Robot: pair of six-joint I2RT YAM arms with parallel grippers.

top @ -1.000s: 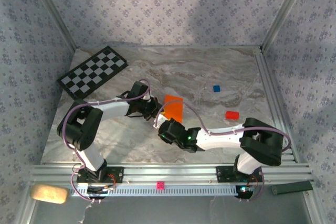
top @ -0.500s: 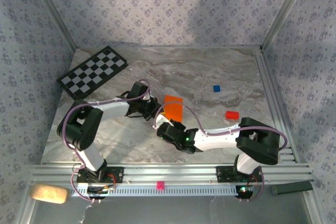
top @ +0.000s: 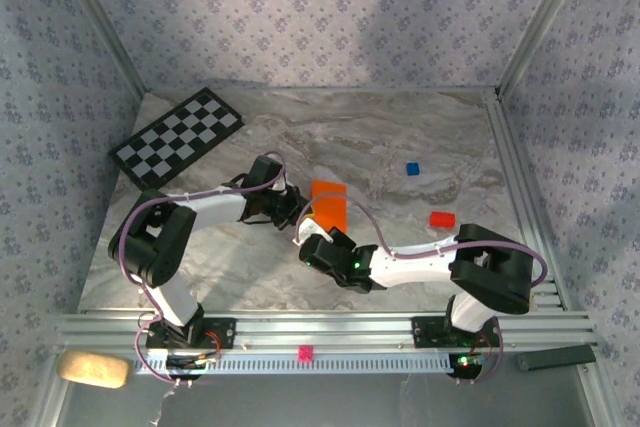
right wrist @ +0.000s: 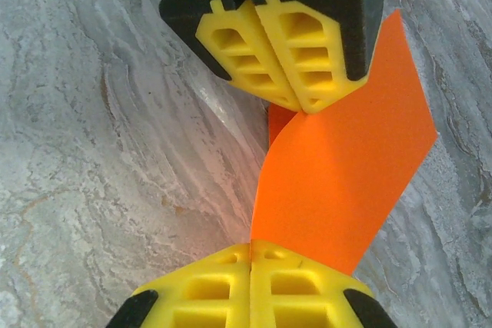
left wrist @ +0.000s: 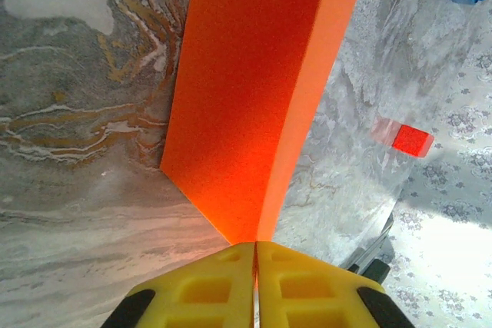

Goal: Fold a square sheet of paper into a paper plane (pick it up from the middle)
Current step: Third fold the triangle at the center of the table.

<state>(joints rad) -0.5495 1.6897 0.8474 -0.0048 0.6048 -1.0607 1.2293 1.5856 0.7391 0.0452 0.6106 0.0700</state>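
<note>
The sheet of paper (right wrist: pixel 338 190) is off the counter (top: pixel 400 137), near its middle, and it hangs between the two arms. The left pincer (left wrist: pixel 255 247) is closed on one edge of the sheet. The right pincer (right wrist: pixel 251 247) is closed on the same edge, and its fingers meet there with no gap.

From the left wrist, the sheet is bent along a middle line and makes a long V. I judge this to be the first centre crease, and it is not pressed flat. There is no pointed nose and there are no wings, so most of the folding is left to do.

Nothing here sits in a container. The blue cube (top: pixel 412 169), the red cube (top: pixel 441 218) and the checkerboard (top: pixel 177 135) lie directly on the counter, apart from the paper.
</note>
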